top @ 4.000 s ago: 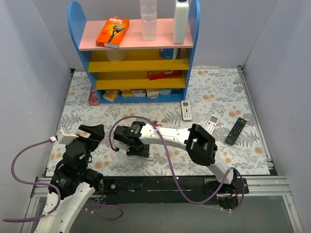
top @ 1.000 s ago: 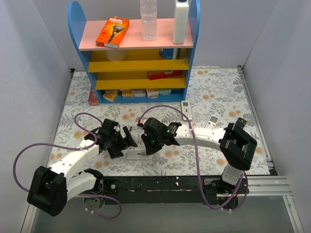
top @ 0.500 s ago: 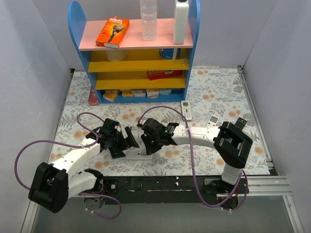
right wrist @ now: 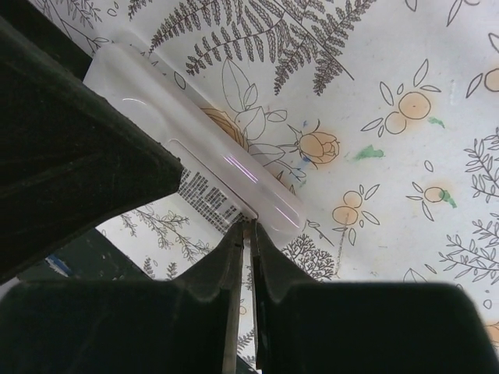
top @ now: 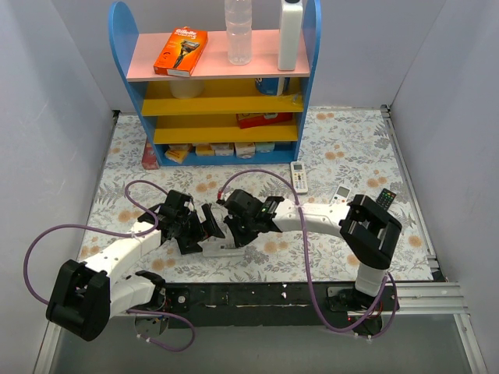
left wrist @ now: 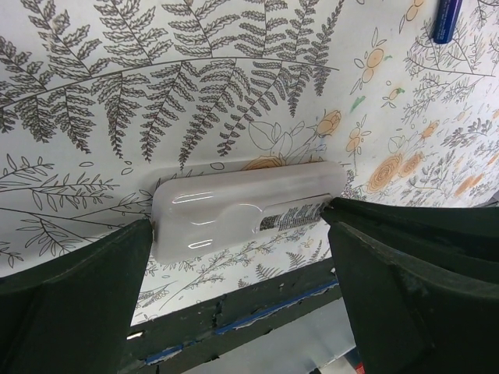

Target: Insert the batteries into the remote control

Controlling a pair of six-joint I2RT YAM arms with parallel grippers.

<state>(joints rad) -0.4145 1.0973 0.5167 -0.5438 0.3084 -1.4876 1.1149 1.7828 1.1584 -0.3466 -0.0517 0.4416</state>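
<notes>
The remote control point(top: 222, 248) is a white bar lying back side up near the table's front edge. In the left wrist view the remote point(left wrist: 234, 206) lies crosswise between my left gripper's point(left wrist: 238, 234) wide-open fingers, whose tips stand at its two ends. My left gripper point(top: 206, 226) is just left of my right gripper point(top: 232, 227). My right gripper point(right wrist: 248, 226) is shut, with its pinched tips against the remote's point(right wrist: 195, 164) edge beside the printed label. One blue battery point(left wrist: 451, 19) lies on the mat beyond the remote. Other batteries are hidden.
Two short white remotes point(top: 299, 176) point(top: 340, 195) and a black remote point(top: 385, 199) lie to the right. A blue shelf point(top: 214, 86) with boxes and bottles stands at the back. The table's black front edge point(left wrist: 234, 312) runs just below the remote.
My left arm has swung in from the far left to the remote. Over the last second both grippers have held almost still. The right gripper has stayed about where it was.
</notes>
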